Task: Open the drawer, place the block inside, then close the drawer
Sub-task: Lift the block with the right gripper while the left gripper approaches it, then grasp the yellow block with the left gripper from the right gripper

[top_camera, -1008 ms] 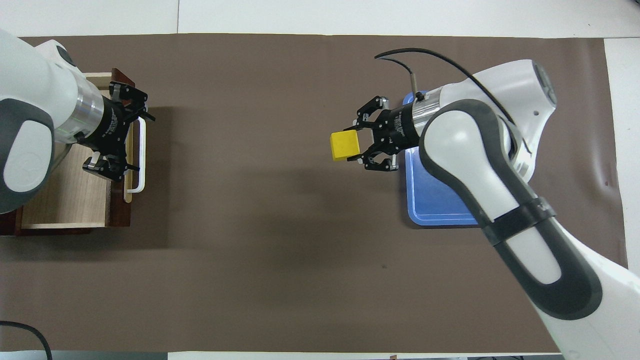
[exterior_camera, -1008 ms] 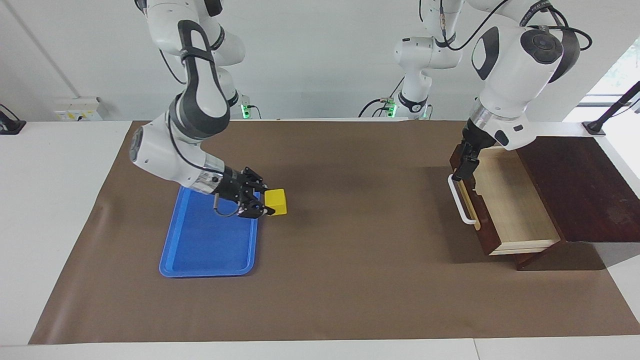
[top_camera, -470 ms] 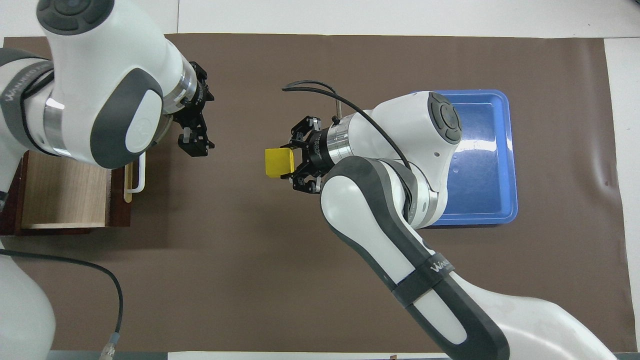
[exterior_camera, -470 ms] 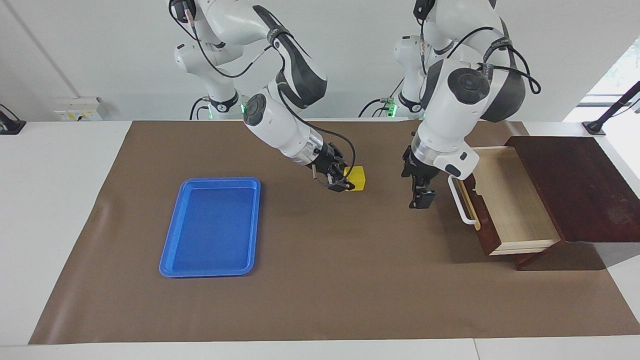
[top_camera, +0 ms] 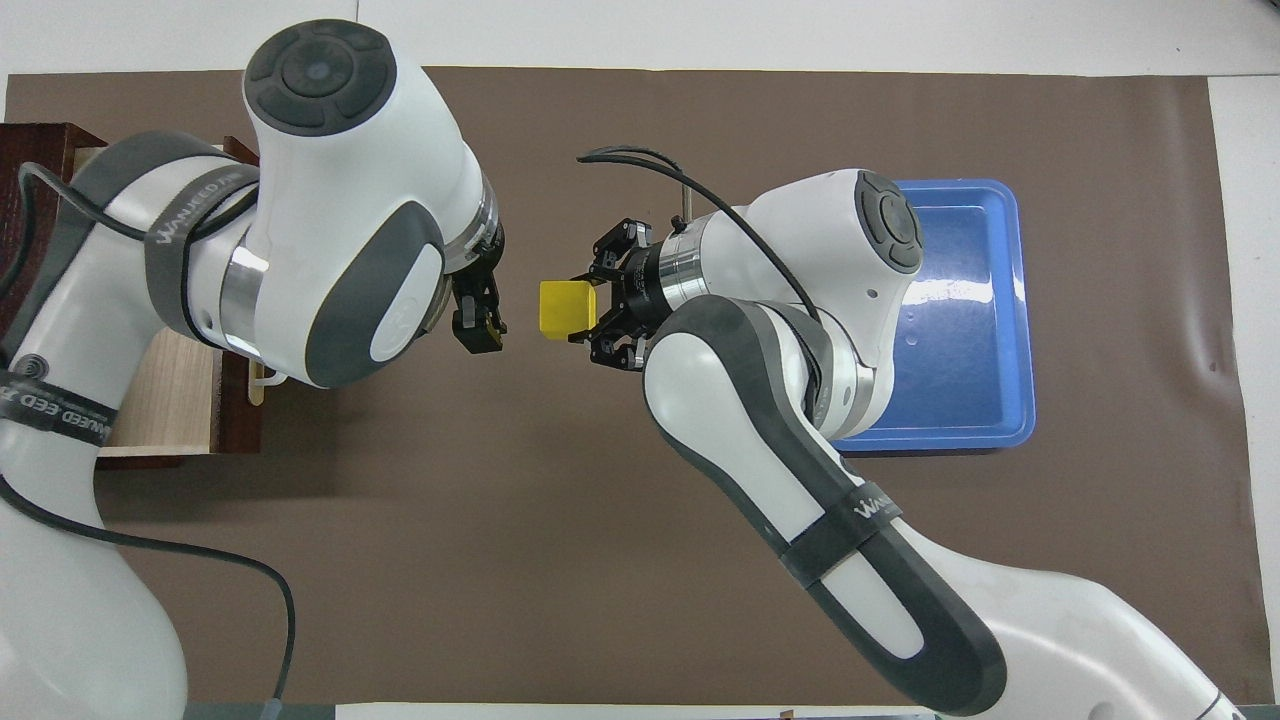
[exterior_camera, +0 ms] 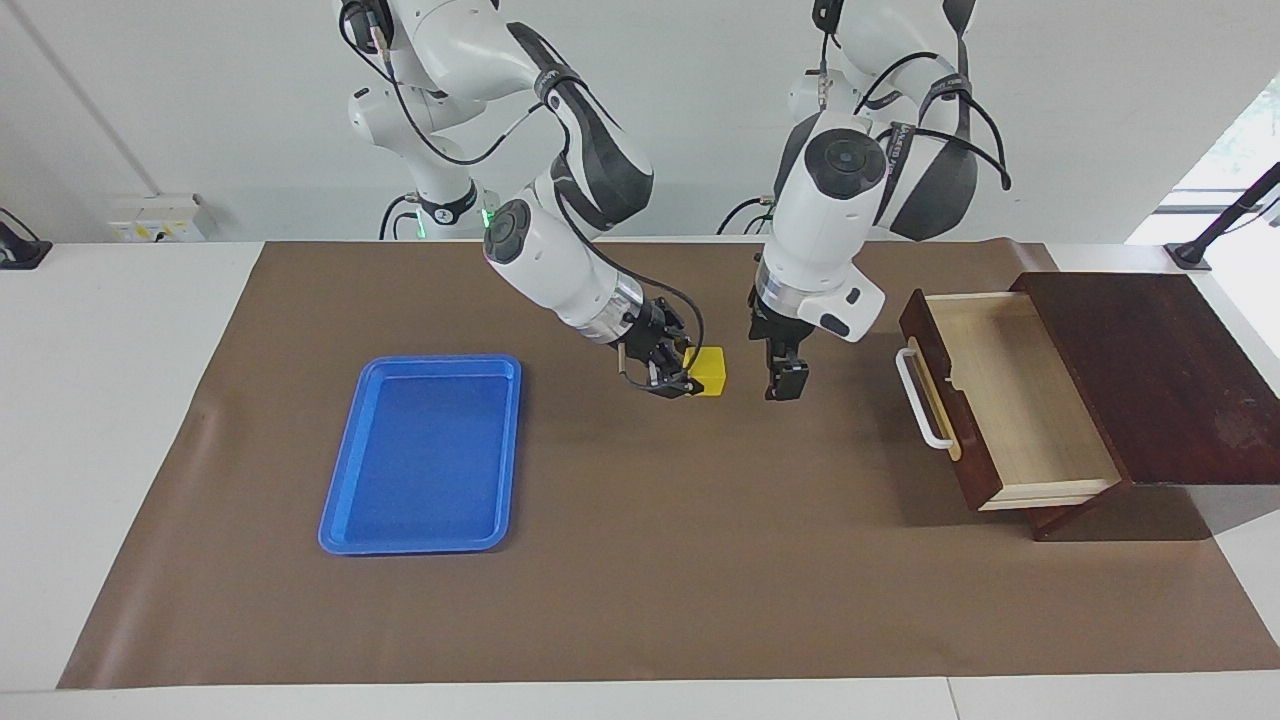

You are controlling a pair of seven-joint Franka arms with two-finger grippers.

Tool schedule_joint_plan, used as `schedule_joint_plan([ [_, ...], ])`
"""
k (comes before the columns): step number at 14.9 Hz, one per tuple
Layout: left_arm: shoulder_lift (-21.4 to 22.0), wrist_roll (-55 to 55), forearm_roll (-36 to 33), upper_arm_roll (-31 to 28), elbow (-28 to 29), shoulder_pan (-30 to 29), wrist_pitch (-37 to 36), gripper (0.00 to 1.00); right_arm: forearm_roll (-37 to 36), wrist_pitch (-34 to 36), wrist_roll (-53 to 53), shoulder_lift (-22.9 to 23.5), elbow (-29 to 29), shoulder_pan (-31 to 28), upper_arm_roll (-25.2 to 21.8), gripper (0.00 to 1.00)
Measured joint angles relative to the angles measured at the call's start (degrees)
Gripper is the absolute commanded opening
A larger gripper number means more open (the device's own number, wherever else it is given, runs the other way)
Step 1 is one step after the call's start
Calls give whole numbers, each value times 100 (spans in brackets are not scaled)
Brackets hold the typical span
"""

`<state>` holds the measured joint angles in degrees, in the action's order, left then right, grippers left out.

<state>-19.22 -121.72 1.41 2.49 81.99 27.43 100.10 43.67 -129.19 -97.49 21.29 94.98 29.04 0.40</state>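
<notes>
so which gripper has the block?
The right gripper, reaching in from the blue tray's end, shut on the yellow block. The left gripper hangs empty beside it, nearer the open drawer.

Overhead: left arm point(top_camera: 330, 200) hides most of drawer point(top_camera: 170, 400), handle nearly all covered; right arm point(top_camera: 800, 330) covers blue tray point(top_camera: 980, 300) edge toward desk middle; dark box point(top_camera: 30, 160) cut by frame edge; facing: both arms' upper parts cropped at top.
</notes>
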Motion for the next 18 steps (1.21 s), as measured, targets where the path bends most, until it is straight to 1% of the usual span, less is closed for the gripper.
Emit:
schedule_joint_plan([
  [4, 152, -145, -1, -4, 390, 222, 387, 100, 0, -20, 0, 10, 0, 2, 1, 0],
  [11, 277, -162, -7, -3, 723, 391, 598, 100, -8, -20, 0, 20, 0, 3, 3, 0],
  [18, 277, -182, -70, -3, 844, 472, 786, 100, -13, -20, 1, 39, 5, 3, 3, 0],
])
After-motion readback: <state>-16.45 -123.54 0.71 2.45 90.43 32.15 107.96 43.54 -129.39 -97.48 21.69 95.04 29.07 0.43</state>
